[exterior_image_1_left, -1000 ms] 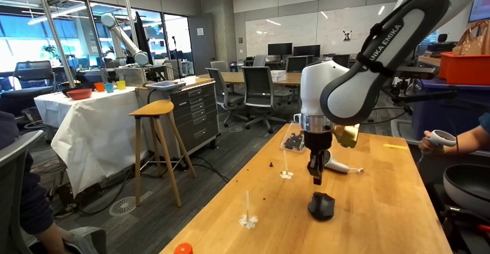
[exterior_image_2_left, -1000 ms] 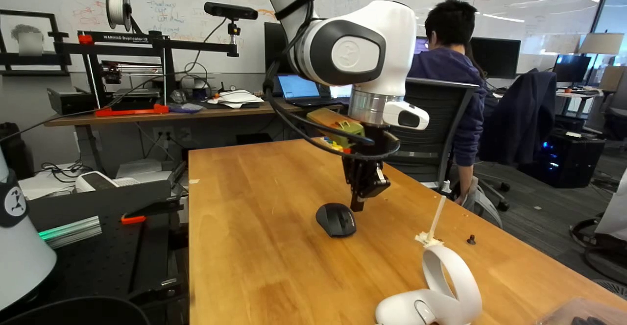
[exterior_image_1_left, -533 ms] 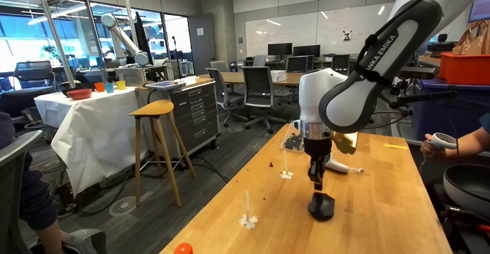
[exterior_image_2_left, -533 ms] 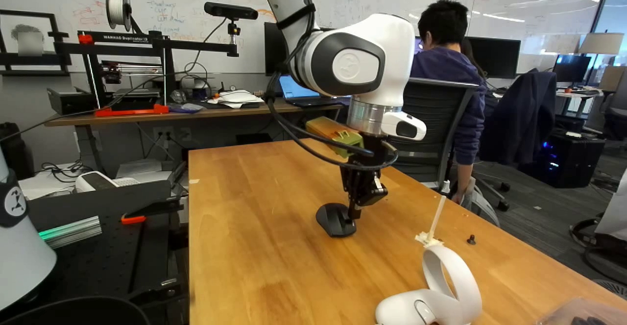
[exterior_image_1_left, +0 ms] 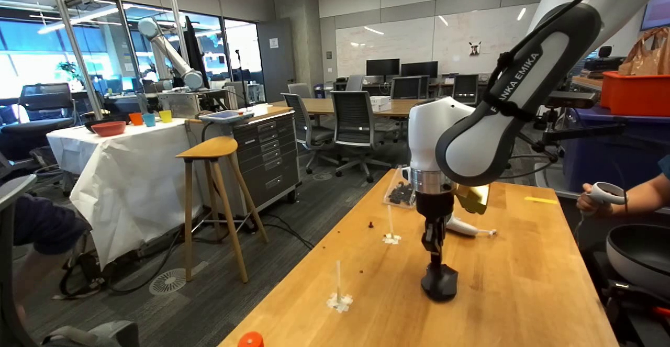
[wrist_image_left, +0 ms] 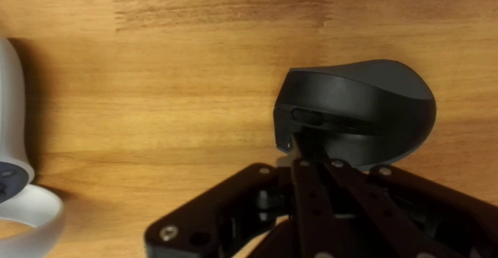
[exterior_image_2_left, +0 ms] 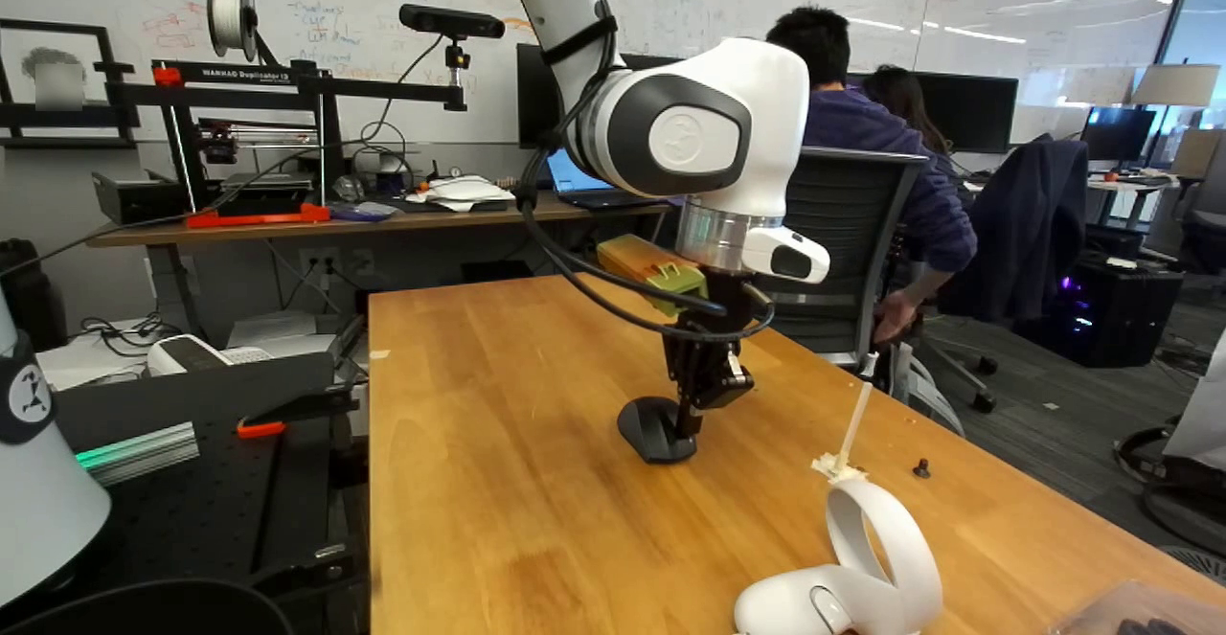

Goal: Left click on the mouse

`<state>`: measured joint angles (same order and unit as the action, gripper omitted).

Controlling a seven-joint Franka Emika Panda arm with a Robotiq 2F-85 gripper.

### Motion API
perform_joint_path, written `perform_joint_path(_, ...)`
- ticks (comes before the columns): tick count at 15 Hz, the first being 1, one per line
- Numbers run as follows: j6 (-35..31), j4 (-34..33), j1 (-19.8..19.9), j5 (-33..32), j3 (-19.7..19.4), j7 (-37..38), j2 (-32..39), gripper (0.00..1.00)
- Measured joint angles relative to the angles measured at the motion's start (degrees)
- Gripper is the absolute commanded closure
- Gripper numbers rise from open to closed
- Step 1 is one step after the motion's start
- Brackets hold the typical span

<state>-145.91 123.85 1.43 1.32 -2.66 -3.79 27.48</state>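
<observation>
The black domed mouse (exterior_image_1_left: 440,285) lies on the wooden table in both exterior views (exterior_image_2_left: 651,429). In the wrist view the mouse (wrist_image_left: 362,106) has its front with the scroll wheel toward the left. My gripper (exterior_image_1_left: 435,262) points straight down, its fingers closed together with nothing between them. In an exterior view the gripper tips (exterior_image_2_left: 687,426) are at the front part of the mouse. In the wrist view the gripper tips (wrist_image_left: 307,147) sit over the front button below the scroll wheel and appear to touch it; the exact contact is in dark shadow.
A white controller with a ring (exterior_image_2_left: 886,558) lies on the table, also in the wrist view (wrist_image_left: 11,110). Thin upright sticks (exterior_image_1_left: 338,281) are taped along the table's edge. A clear box of dark bits (exterior_image_1_left: 402,194) and a red-orange cap (exterior_image_1_left: 251,339) are farther off.
My gripper has moved down from above the mouse onto its front part, fingers staying shut. The mouse has not moved. The seated person has leaned over.
</observation>
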Motion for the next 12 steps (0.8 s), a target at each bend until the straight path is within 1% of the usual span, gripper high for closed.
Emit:
perform_joint_path(7,0.00,-0.07,0.00,0.00,0.00,0.30,-0.15,0.99)
perform_joint_path(12,0.17,-0.44,0.08,0.09,0.37,0.29,-2.43,0.98)
